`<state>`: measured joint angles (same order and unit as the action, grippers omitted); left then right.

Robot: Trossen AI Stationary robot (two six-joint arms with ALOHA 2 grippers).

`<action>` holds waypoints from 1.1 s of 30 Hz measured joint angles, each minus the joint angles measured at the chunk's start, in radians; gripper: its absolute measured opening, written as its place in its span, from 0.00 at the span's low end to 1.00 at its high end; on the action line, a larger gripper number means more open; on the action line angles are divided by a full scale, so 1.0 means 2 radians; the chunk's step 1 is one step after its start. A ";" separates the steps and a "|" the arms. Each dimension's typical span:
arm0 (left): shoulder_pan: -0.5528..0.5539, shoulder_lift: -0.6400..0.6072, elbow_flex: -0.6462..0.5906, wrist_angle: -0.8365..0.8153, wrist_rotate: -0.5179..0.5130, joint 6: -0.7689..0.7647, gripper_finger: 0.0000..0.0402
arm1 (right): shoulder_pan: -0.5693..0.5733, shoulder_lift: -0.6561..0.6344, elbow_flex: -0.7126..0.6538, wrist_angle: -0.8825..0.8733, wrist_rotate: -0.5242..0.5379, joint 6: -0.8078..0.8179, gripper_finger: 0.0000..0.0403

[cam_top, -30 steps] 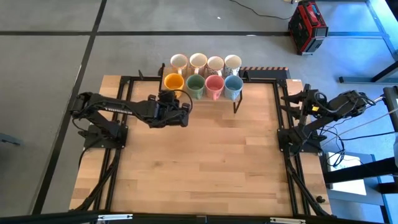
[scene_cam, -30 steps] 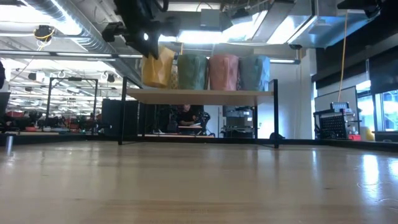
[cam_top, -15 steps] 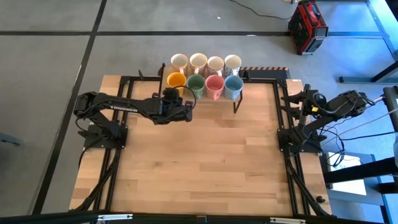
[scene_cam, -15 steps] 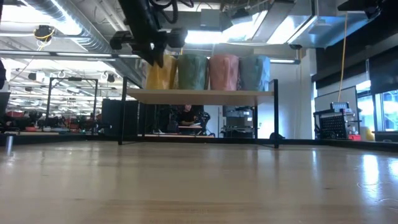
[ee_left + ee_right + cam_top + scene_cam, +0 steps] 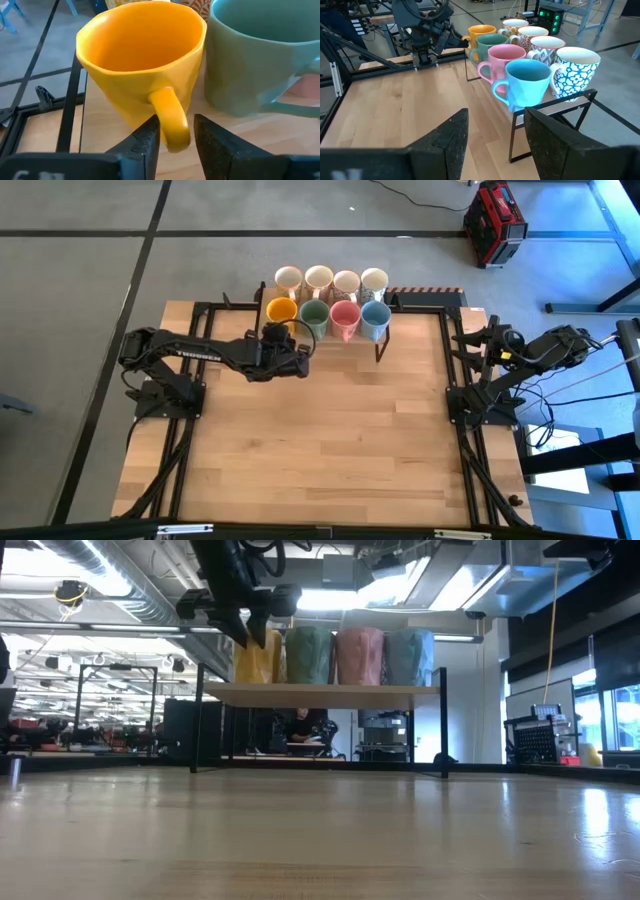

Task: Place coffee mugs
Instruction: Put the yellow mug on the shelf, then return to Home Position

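Eight mugs stand in two rows on a raised shelf (image 5: 320,692) at the table's far edge. The front row holds the orange-yellow mug (image 5: 281,310), green mug (image 5: 314,313), pink mug (image 5: 345,313) and light blue mug (image 5: 375,313). Behind them stand cream mugs (image 5: 318,277), some of them patterned (image 5: 575,70). My left gripper (image 5: 175,132) is at the orange-yellow mug's handle, on the mug's near side, part open around it. My right gripper (image 5: 495,120) waits open at the table's right edge (image 5: 462,345). My left gripper has the orange-yellow mug's handle (image 5: 167,107) loosely between its two fingers, low on the loop. The fingers (image 5: 147,140) come at it from the near side, slanting downward. The mug stands upright with its base on the shelf, close beside the green mug (image 5: 250,60).
The shelf rests on thin black legs (image 5: 200,720) above the tabletop. The wooden tabletop (image 5: 320,430) stretches toward the near edge, framed by black rails (image 5: 190,430). A red case (image 5: 494,222) sits on the floor beyond. A person (image 5: 300,725) sits far off in the room.
My left gripper has opened a little at the orange-yellow mug. The mug, tilted a second ago, now stands upright on the shelf next to the green mug.
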<state>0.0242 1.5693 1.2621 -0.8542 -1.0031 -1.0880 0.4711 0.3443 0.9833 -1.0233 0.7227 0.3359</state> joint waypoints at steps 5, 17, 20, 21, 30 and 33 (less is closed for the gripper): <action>-0.001 -0.011 -0.001 -0.019 0.001 0.001 0.31 | 0.000 0.000 0.000 0.000 0.000 0.000 0.45; -0.001 -0.021 0.000 -0.012 0.015 0.022 0.38 | 0.000 0.000 0.000 -0.014 -0.006 0.014 0.45; -0.001 -0.021 0.005 -0.012 0.034 0.041 0.39 | 0.000 0.000 0.000 -0.014 -0.022 0.013 0.45; -0.001 -0.021 0.009 -0.012 0.038 0.054 0.39 | 0.000 0.000 0.000 -0.014 -0.027 0.013 0.45; -0.001 -0.021 0.056 -0.013 0.040 0.140 0.39 | 0.000 0.000 0.000 -0.014 -0.030 0.013 0.45; -0.001 -0.021 0.061 -0.014 0.037 0.149 0.39 | 0.000 0.000 0.000 -0.014 -0.031 0.013 0.45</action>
<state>0.0227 1.5265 1.3840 -0.8819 -0.9288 -0.7906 0.4712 0.3439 0.9833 -1.0519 0.6617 0.3622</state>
